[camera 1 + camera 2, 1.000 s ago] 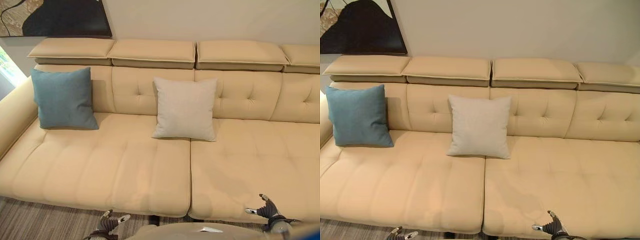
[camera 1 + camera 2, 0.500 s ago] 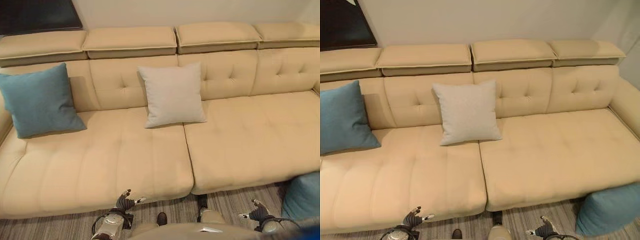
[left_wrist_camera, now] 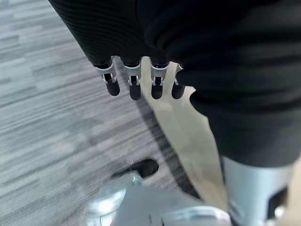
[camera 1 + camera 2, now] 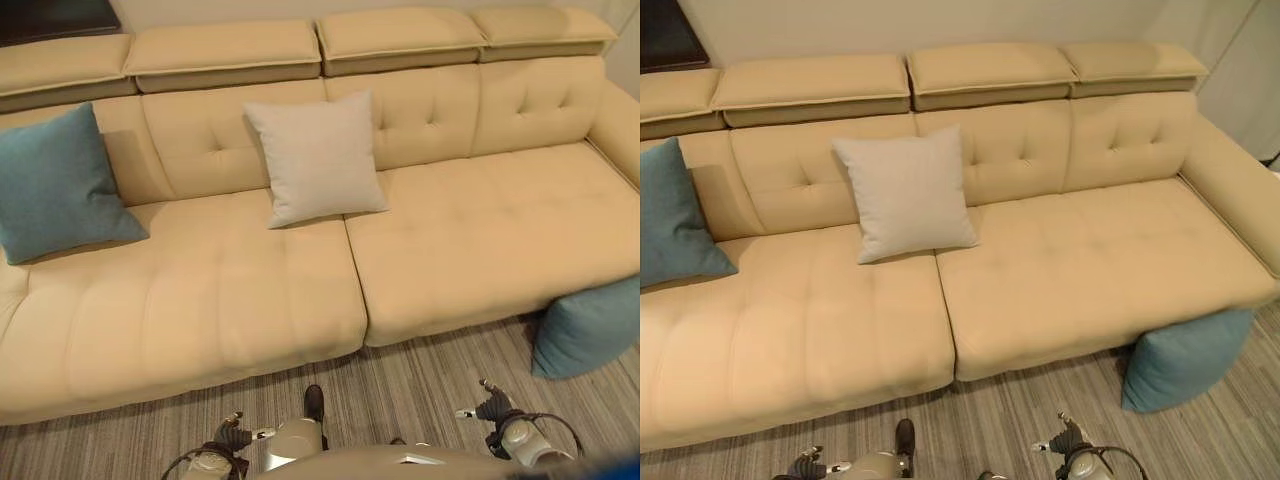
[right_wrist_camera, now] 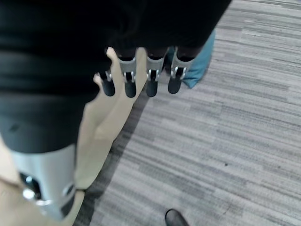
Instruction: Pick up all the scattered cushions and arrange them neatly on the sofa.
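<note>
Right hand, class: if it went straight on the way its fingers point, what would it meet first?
Probably the teal cushion on the floor, just beyond the right hand; depth is uncertain.

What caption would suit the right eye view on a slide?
Two cushions propped on the sofa, a teal cushion on the floor by its front right corner.

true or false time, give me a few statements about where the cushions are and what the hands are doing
1. A blue cushion sits on the floor against the front of the sofa. True.
2. The beige cushion lies flat on the floor. False: it leans upright against the sofa's backrest.
3. The right hand holds a cushion. False: its fingers hang straight and hold nothing.
4. A second blue cushion leans on the sofa's backrest toward the robot's left end. True.
5. The left hand is open above the floor. True.
</note>
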You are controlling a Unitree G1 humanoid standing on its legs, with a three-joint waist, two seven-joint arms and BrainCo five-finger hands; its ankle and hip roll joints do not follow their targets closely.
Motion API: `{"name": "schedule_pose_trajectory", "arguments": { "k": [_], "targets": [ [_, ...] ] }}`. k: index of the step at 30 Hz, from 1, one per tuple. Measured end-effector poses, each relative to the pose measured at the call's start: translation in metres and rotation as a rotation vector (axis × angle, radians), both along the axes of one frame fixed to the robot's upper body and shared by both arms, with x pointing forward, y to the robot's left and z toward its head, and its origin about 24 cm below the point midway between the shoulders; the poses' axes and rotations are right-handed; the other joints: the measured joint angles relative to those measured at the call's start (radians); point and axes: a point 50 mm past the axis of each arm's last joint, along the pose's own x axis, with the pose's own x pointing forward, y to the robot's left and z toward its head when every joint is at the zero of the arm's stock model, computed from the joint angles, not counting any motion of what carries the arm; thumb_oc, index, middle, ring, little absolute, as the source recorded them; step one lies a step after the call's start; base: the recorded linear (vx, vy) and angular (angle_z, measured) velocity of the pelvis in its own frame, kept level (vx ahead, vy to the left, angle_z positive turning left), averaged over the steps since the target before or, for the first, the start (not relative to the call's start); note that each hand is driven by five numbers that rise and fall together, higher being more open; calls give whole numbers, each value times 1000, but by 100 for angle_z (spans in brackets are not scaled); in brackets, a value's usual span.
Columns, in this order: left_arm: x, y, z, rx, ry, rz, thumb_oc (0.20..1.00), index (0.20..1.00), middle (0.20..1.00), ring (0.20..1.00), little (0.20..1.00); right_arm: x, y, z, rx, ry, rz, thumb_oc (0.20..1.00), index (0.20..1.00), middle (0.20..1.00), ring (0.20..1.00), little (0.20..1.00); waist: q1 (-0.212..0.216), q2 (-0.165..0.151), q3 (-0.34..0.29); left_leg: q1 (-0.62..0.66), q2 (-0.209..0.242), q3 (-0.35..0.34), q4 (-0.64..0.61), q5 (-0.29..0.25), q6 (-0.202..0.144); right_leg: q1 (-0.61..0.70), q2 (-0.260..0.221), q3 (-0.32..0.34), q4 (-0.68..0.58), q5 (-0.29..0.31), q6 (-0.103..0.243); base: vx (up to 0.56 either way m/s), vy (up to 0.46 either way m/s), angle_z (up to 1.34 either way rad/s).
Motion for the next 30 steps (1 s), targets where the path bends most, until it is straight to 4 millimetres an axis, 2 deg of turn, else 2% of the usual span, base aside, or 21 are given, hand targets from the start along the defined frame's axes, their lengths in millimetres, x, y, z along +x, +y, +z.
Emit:
{"name": "schedule_pose_trajectory", "arguments": {
  "k": [1,2,3,6,8,11,12,13,14,17,18,20,22,23,24,25,26,27,28,29,30],
  "targets": [
    [4,0,1,0,-10,-2,1000,1000,1000,1000,1000,-2,-2,0,-5,4,-2,1000,1000,1000,1000,1000,0,0,-1,-13,13,-23,11,26,-35,-6,11,-2,-1,5,-19,-172,-65,2],
    [12,-3,2,-5,-30,-9,1000,1000,1000,1000,1000,-4,-8,1,-21,8,-7,1000,1000,1000,1000,1000,-11,-9,-4,-49,13,-67,39,77,-107,-22,11,-6,-11,18,-58,-202,-38,-5],
    [13,-5,2,-10,-32,-12,1000,1000,1000,1000,1000,-5,-13,2,-36,8,-9,1000,1000,1000,1000,1000,-18,-13,-1,-57,5,-88,58,76,-113,-25,6,-4,-28,39,-73,-231,-24,-8],
    [26,-16,4,-30,-68,-58,1000,1000,1000,1000,1000,-16,-24,2,-78,44,-19,1000,1000,1000,1000,1000,-27,2,-2,-61,-43,-198,97,13,-108,-71,-4,30,-26,82,-81,-156,17,-32],
    [36,-20,5,-39,-89,-66,1000,1000,1000,1000,1000,-18,-24,2,-84,58,-18,1000,1000,1000,1000,1000,-41,-10,7,-46,-78,-275,106,-15,-103,-86,-18,57,-29,108,-77,-147,87,-42],
    [37,-26,4,-54,-90,-66,1000,1000,1000,1000,1000,-13,-24,3,-88,52,-18,1000,1000,1000,1000,1000,-45,-19,25,32,-83,-340,75,-67,-91,-93,-19,142,-41,136,-57,-123,134,-82],
    [43,-29,5,-60,-104,-70,1000,1000,1000,1000,1000,-11,-27,4,-98,48,-19,1000,1000,1000,1000,1000,-66,-10,30,39,-84,-385,75,-108,-88,-89,-22,160,-78,165,-42,-108,193,-72],
    [45,-31,6,-66,-110,-72,1000,1000,1000,1000,1000,-11,-28,5,-103,47,-19,1000,1000,1000,1000,1000,-74,-3,33,39,-86,-387,75,-129,-79,-91,-24,166,-85,172,-38,-146,215,-46],
    [55,-36,8,-76,-134,-83,1000,1000,1000,1000,1000,-9,-30,6,-110,44,-21,1000,1000,1000,1000,1000,-86,11,42,39,-90,-379,67,-161,-41,-102,-30,179,-90,184,-24,-167,235,-32],
    [72,-39,14,-76,-174,-101,1000,1000,1000,1000,1000,-6,-18,2,-81,42,-20,1000,1000,1000,1000,1000,-100,-16,66,26,-175,-341,61,-145,22,-169,-110,199,-76,200,-8,-186,216,-80],
    [71,-39,14,-69,-167,-121,1000,1000,1000,1000,1000,-4,-10,0,-65,32,-26,1000,1000,1000,1000,1000,-94,-29,70,2,-205,-327,85,-156,55,-193,-144,223,-68,241,33,-178,123,-99],
    [75,-39,15,-63,-173,-141,1000,1000,1000,1000,1000,-8,2,-4,-33,42,-24,1000,1000,1000,1000,1000,-102,-28,76,2,-210,-261,85,-143,81,-217,-157,206,-65,213,85,-297,158,-91],
    [69,-28,14,-38,-157,-133,1000,1000,1000,1000,1000,-9,13,-8,2,44,-31,1000,1000,1000,1000,1000,-76,-40,85,3,-204,-165,73,-125,113,-269,-167,157,-10,218,111,-230,111,-131],
    [63,-25,13,-35,-145,-115,1000,1000,1000,1000,1000,-6,12,-7,-8,35,-47,1000,1000,1000,1000,1000,-58,-18,97,8,-171,-96,59,-115,128,-300,-188,-39,67,191,97,-119,62,-168],
    [56,-22,11,-33,-124,-94,1000,1000,1000,1000,1000,-12,-2,-5,-45,64,-57,1000,1000,1000,1000,1000,-40,2,100,18,-152,-73,44,-123,137,-295,-186,-126,115,186,101,-137,58,-123],
    [50,-18,9,-33,-113,-64,1000,1000,1000,1000,1000,-18,-13,-4,-71,79,-67,1000,1000,1000,1000,1000,-49,12,99,27,-142,-63,38,-119,144,-271,-184,-126,187,154,100,-91,14,-97],
    [39,-11,7,-22,-92,-30,1000,1000,1000,1000,1000,-26,-20,-4,-87,102,-78,1000,1000,1000,1000,1000,-38,14,91,50,-129,-35,14,-109,137,-257,-166,-82,316,101,101,-135,-30,-53],
    [28,-2,6,-1,-55,-19,1000,1000,1000,1000,1000,-28,-19,-4,-79,97,-77,1000,1000,1000,1000,1000,-34,8,75,44,-123,-36,1,-102,114,-213,-139,-24,315,17,103,-224,-98,-48],
    [22,0,5,5,-39,-13,1000,1000,1000,1000,1000,-34,-17,-7,-72,115,-80,1000,1000,1000,1000,1000,-36,-4,73,38,-123,-28,0,-87,112,-176,-134,-33,247,9,90,-245,-140,-29],
    [17,1,3,6,-23,-10,1000,1000,1000,1000,1000,-30,-13,-7,-60,107,-78,1000,1000,1000,1000,1000,-17,-4,73,23,-100,24,3,-55,115,-171,-141,-98,277,-36,44,-153,-212,-52],
    [9,2,1,8,-4,-4,1000,1000,1000,1000,1000,-28,-9,-8,-52,109,-67,1000,1000,1000,1000,1000,15,-2,66,29,-77,62,-2,-50,101,-197,-151,-159,382,-77,46,-41,-204,-105]
  ]
}}
